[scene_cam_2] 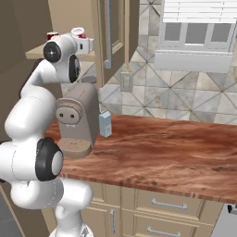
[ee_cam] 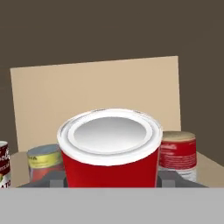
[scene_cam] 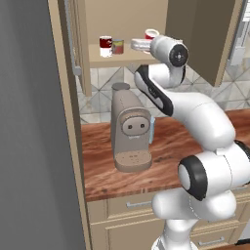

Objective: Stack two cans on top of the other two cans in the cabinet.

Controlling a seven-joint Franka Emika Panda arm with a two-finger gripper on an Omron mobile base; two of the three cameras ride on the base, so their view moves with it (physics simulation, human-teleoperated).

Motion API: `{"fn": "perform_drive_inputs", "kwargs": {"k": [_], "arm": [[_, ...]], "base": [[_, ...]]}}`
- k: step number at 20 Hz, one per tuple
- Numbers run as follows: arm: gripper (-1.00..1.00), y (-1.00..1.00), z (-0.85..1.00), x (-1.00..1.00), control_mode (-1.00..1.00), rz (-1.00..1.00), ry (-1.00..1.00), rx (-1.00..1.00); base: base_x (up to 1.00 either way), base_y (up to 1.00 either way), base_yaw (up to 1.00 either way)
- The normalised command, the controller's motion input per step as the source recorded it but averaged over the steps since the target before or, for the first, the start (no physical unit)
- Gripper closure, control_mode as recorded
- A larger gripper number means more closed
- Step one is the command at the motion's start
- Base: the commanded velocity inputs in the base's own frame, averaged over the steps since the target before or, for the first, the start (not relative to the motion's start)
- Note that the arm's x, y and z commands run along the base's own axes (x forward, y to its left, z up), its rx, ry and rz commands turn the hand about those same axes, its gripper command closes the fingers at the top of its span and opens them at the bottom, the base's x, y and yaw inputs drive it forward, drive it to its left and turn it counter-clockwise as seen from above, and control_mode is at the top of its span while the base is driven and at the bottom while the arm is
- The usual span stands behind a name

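My gripper (ee_cam: pixel 111 180) is shut on a bright red can (ee_cam: pixel 109 151) with a silver lid, seen close up in the hand view. Behind it on the cabinet shelf (scene_cam: pixel 122 61) stand a greyish tin with a yellow-and-red label (ee_cam: pixel 43 161) to the left and a greyish tin with a red upper band (ee_cam: pixel 177 154) to the right. A dark red can with a white lower band (ee_cam: pixel 3 164) peeks in at the far left edge. From the left base view, the held red can (scene_cam: pixel 152 34) is at my gripper (scene_cam: pixel 149 39), right of the dark red can (scene_cam: pixel 105 46).
A beige coffee machine (scene_cam: pixel 129 129) stands on the wooden counter (scene_cam_2: pixel 176 152) under the cabinet, with a small pale blue carton (scene_cam_2: pixel 105 124) beside it. The open cabinet door (scene_cam: pixel 205 34) hangs to the right of my arm. Drawers with metal handles (scene_cam_2: pixel 169 203) run below the counter.
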Motion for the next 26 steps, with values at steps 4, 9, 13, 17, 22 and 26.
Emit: {"fn": "perform_drive_inputs", "kwargs": {"k": [4, 9, 13, 17, 22, 26], "arm": [[1.0, -0.15, 0.52, -0.08, -1.0, 0.0, 0.06, 0.0], [1.0, -0.11, 0.52, -0.09, -1.0, 0.0, 0.1, 0.0], [1.0, -0.14, 0.38, -0.09, -1.0, -0.03, 0.16, 0.0], [1.0, -0.08, 0.06, -0.09, -1.0, -0.11, 0.14, -0.02], [1.0, -0.05, 0.0, -0.01, -1.0, -0.09, 0.06, -0.05], [1.0, -0.01, -0.02, 0.0, -1.0, -0.04, 0.01, -0.01]], "base": [[0.0, 0.0, 0.0], [0.0, 0.0, 0.0], [0.0, 0.0, 0.0], [0.0, 0.0, 0.0], [0.0, 0.0, 0.0], [0.0, 0.0, 0.0]]}}
